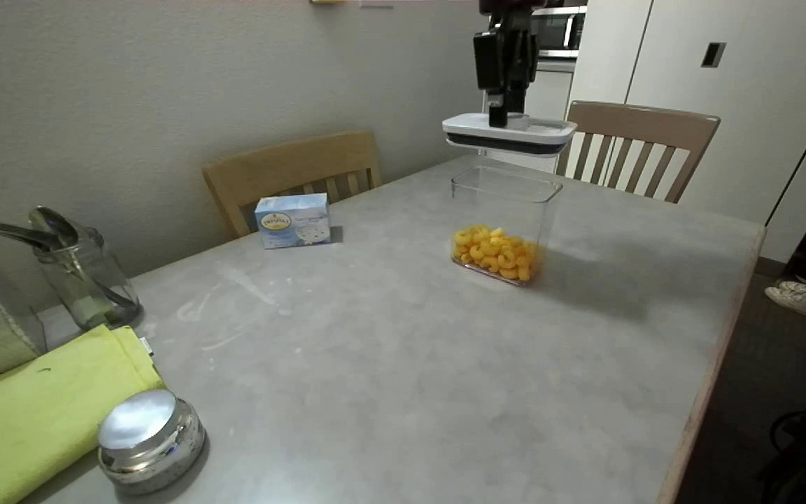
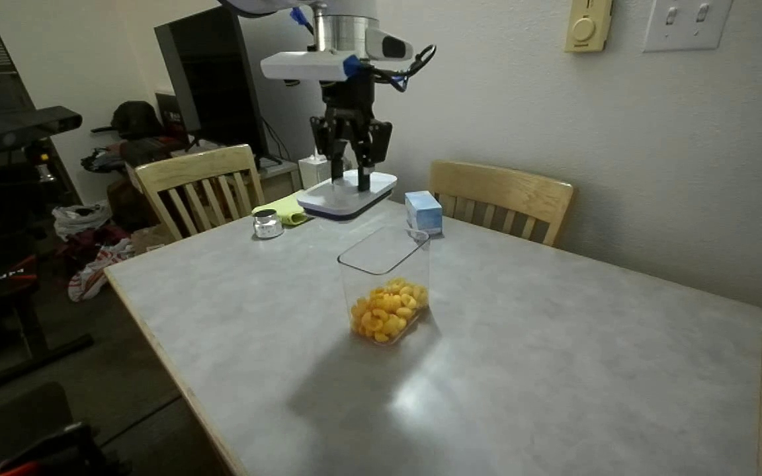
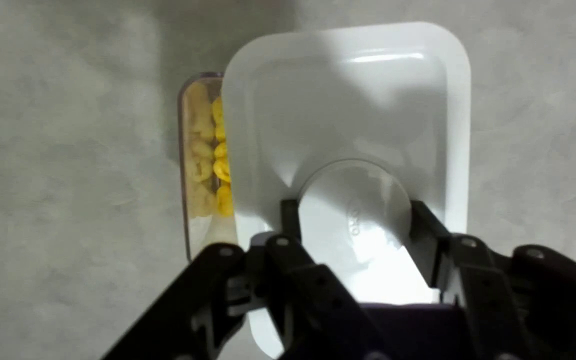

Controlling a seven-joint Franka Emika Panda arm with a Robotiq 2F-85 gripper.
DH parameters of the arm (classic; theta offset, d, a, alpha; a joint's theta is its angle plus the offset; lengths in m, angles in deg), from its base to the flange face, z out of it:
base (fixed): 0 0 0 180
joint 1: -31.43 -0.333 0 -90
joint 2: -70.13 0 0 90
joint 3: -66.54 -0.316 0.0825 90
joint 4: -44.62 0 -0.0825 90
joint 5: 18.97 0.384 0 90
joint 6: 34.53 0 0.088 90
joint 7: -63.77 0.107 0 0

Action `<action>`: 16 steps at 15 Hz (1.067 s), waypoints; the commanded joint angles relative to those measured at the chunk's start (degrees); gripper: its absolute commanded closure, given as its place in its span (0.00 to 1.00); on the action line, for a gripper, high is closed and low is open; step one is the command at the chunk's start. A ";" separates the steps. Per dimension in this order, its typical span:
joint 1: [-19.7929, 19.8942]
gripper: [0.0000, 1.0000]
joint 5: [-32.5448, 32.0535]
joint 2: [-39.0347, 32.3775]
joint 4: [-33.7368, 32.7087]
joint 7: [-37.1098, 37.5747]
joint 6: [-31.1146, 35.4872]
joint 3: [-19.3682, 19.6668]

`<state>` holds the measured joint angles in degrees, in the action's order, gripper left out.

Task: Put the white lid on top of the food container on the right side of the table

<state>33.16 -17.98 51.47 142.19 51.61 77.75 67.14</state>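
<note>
Above the large light-grey, mottled stone-look table [image 1: 375, 364]: pointing black two-finger gripper [image 2: 350, 182] straight down, likely for a vertical set-down. Below, see tall clear rectangular plastic food container [image 1: 504, 217], upright and uncovered, right of middle in an exterior view, well in from the table edges, so probably steady for pressing. Holding flat white rounded-rectangle plastic lid [image 3: 348, 115] in the air above container height, roughly level, not touching the rim; presumably level to let the dark band [image 1: 504, 145] underneath, probably the seal, enter evenly. In wrist view, running nearly parallel to container's long side, so needing little twist. Offset sideways though, with a strip of container showing past one long edge. Would nudge over before lowering, else risk catching the rim. Gripping by round white raised button [image 3: 353, 210] at mid-lid, with black fingertips [image 3: 425, 227] clamped on opposite sides: likely to leave the edges free for seating. Last, note curved yellow-orange food pieces [image 1: 494, 252] low inside container, well below the rim, so unlikely to foul the lid.
</note>
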 commanded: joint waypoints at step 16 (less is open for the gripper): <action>2.62 0.71 0.06 -7.75 2.85 6.11 18.91 0.55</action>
<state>36.07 -17.51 43.14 143.66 57.23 96.29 67.49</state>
